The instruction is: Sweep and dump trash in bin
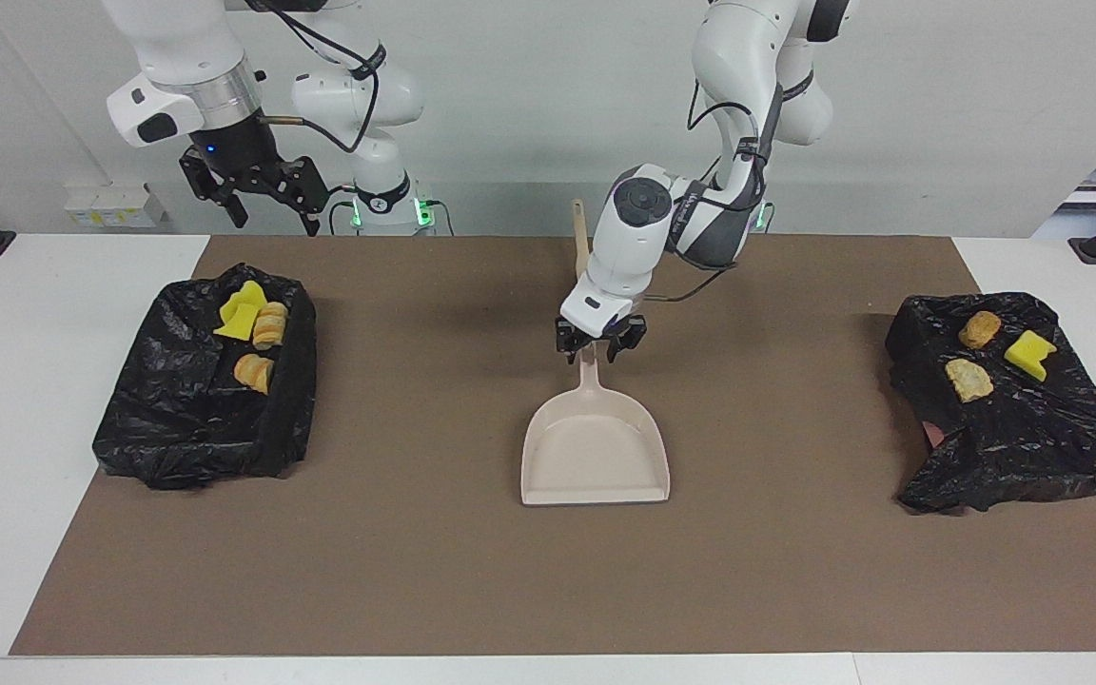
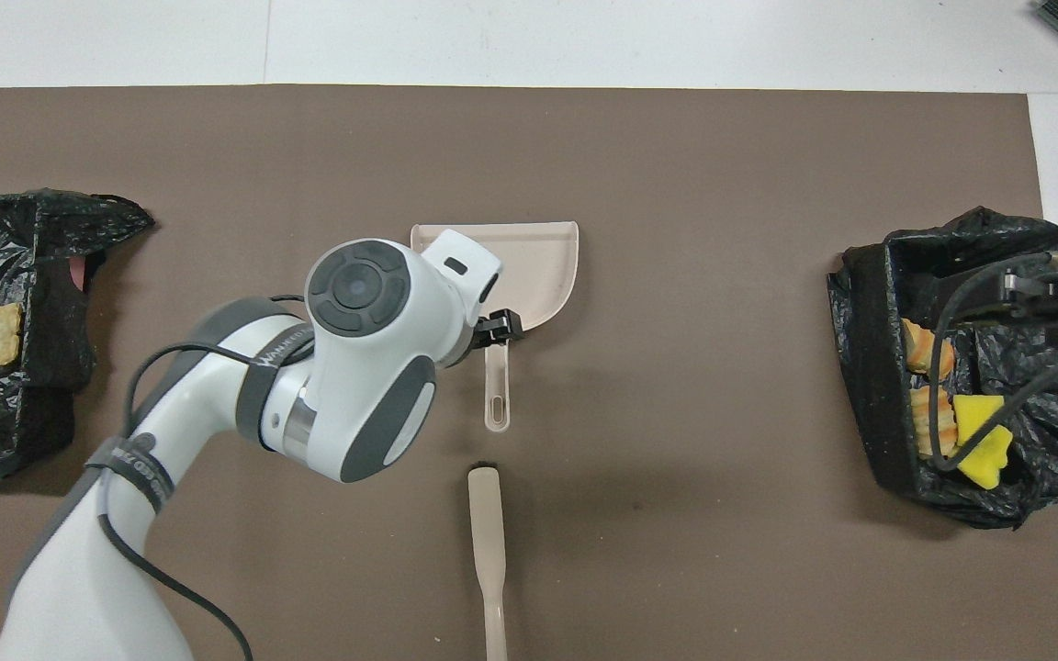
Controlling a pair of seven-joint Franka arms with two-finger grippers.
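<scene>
The beige dustpan (image 1: 596, 452) lies flat on the brown mat (image 1: 415, 552), its handle (image 2: 496, 395) pointing toward the robots. My left gripper (image 1: 597, 354) is open just above that handle, one finger on each side. The beige brush (image 2: 488, 551) lies nearer to the robots. One black-bagged bin (image 1: 196, 428) at the right arm's end holds trash: a yellow wedge (image 1: 242, 309) and two orange lumps (image 1: 270, 325). More trash, a yellow wedge (image 1: 1029, 352) and two tan lumps (image 1: 968, 379), lies on the other black bag (image 1: 1024, 438). My right gripper (image 1: 258, 195) waits open, raised over the first bin.
The brown mat covers most of the white table (image 1: 25, 400). The two bagged bins sit at the mat's two ends, with the dustpan and brush midway between them. Cables (image 2: 997, 367) of the right arm hang over its bin.
</scene>
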